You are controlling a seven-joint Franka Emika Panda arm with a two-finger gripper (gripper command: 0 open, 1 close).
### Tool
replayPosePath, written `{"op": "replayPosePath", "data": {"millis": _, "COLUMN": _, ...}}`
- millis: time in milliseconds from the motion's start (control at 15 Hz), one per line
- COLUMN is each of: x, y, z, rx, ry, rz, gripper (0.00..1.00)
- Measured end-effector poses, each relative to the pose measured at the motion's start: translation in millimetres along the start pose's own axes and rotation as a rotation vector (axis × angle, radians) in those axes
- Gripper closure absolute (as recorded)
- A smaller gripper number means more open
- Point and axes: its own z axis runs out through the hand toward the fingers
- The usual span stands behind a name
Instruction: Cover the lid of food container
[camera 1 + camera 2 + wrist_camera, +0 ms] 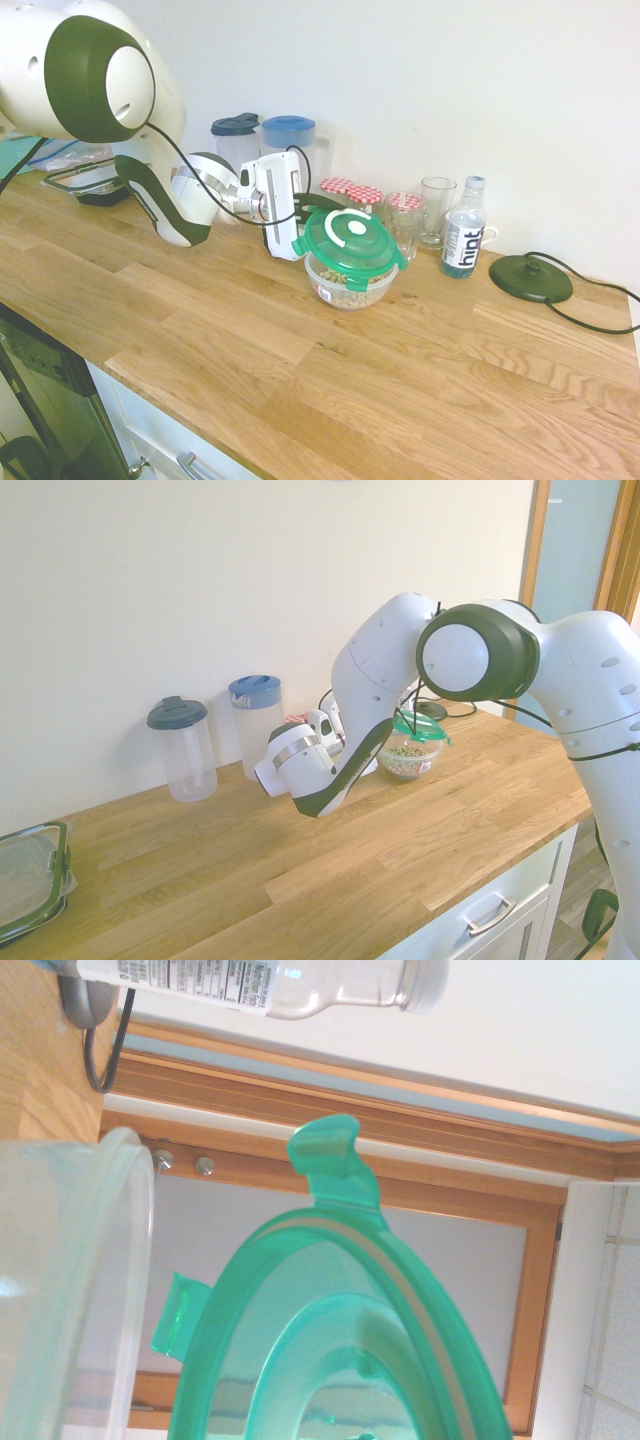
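Observation:
The round green lid (350,240) with its white ring hangs tilted just above the food container (350,285), a small clear bowl of cereal rings on the wooden counter. My gripper (309,214) reaches in from the left and is shut on the lid's left rear edge. In the second exterior view the lid (418,727) sits over the bowl (408,761), and the arm hides the gripper. The wrist view shows the lid (330,1340) from close by, next to the bowl's clear rim (75,1290).
Behind the bowl stand two blue-lidded pitchers (289,140), red-checked jars (366,197), glasses (436,210) and a water bottle (464,238). A black round base (530,277) with its cable lies to the right. A rectangular dark-rimmed container (30,875) sits far along the counter.

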Motion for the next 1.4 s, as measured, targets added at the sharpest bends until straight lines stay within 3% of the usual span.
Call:
{"op": "replayPosePath", "data": {"millis": 533, "x": 1.4, "y": -13.0, "z": -5.5, "rx": 0.005, "ry": -0.005, "rz": -0.002, "gripper": 1.00}}
{"op": "replayPosePath", "data": {"millis": 600, "x": 1.3, "y": -14.3, "z": -5.7, "rx": 0.005, "ry": -0.005, "rz": -0.002, "gripper": 0.00}}
{"op": "replayPosePath", "data": {"millis": 1400, "x": -2.4, "y": -21.2, "z": -17.3, "rx": 0.075, "ry": -0.012, "rz": -0.013, "gripper": 0.00}}
